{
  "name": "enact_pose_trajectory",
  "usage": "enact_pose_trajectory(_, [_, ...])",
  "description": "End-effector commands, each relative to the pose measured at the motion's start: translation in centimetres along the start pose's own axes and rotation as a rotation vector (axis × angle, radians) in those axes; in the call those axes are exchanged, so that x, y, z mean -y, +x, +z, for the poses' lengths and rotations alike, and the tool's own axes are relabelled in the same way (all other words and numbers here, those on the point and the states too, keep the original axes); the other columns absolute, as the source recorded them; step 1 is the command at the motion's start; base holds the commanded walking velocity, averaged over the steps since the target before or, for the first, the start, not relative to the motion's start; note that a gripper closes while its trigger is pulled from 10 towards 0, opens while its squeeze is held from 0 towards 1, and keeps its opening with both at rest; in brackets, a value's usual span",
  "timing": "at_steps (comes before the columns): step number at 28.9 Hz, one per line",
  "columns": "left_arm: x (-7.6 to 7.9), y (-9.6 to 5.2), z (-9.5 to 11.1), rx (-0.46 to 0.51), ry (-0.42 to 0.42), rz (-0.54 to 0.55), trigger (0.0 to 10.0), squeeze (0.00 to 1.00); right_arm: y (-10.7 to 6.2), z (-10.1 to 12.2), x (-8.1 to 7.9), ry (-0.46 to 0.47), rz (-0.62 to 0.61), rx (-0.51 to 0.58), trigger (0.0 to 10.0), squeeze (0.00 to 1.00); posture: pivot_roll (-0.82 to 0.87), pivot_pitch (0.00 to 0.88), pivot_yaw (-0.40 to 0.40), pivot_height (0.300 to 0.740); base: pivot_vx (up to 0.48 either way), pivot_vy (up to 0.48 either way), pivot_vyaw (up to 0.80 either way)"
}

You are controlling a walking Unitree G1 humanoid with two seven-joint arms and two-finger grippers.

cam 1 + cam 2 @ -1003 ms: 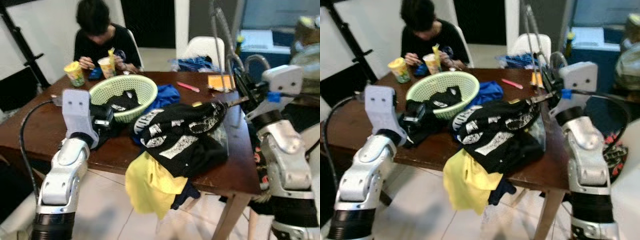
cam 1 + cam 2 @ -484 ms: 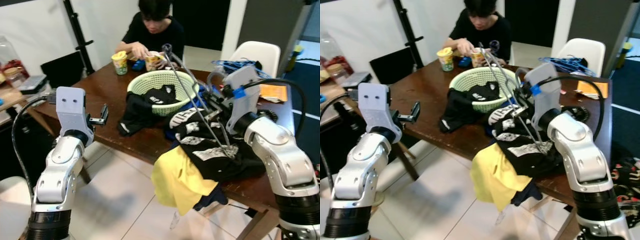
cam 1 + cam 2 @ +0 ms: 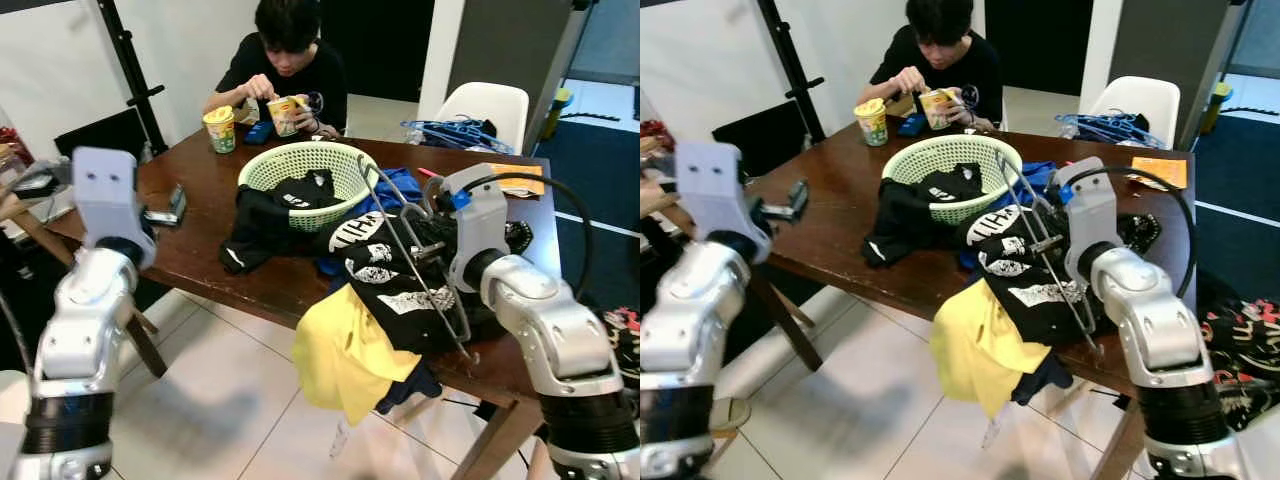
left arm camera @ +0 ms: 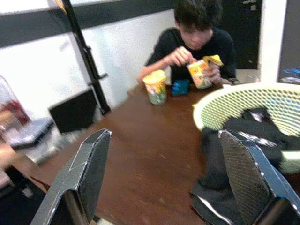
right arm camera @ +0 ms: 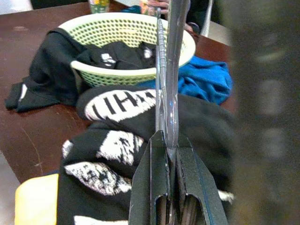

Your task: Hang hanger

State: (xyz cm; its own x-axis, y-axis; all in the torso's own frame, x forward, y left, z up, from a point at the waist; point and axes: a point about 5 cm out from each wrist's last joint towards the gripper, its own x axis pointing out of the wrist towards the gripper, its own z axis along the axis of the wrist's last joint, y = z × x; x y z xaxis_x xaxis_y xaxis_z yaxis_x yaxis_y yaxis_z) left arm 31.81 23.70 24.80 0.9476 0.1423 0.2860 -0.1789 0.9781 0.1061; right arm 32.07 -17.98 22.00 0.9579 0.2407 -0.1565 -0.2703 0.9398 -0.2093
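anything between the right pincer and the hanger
No. The right pincer is already shut on the metal hanger, whose wire runs between its fingers, held above the black printed shirt on the table.

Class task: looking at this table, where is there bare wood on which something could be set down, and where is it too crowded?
Bare wood lies on the table between the cup noodles and the black garment spilling from the green basket. The side near the right gripper, shut on the metal hanger, is heaped with clothes.
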Motion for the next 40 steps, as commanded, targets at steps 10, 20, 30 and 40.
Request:
enact_pose_trajectory(10, [0.7,-0.6,-0.3,-0.002,0.002,-0.034,10.0,0.00,-0.2,1.5,-1.5,0.147,0.074,0.121,10.0,0.00,-0.03,0.000,0.062,0.740,0.032,0.000,-0.08])
enact_pose_trajectory(20, [0.0,-0.6,0.9,0.036,-0.009,-0.032,10.0,0.00,-0.6,4.8,-1.3,0.447,0.114,0.343,10.0,0.00,-0.02,0.000,0.059,0.740,0.423,0.000,0.00])
enact_pose_trajectory(30, [0.6,-0.7,1.0,0.039,-0.017,-0.055,10.0,0.00,-0.6,4.4,-0.9,0.431,0.069,0.323,10.0,0.00,-0.02,0.000,0.061,0.740,0.478,0.000,0.00])
enact_pose_trajectory(40, [1.9,-1.1,0.6,0.023,-0.042,-0.092,10.0,0.00,-0.5,4.5,-0.6,0.447,0.054,0.325,10.0,0.00,-0.02,0.000,0.063,0.740,0.480,0.000,-0.30])
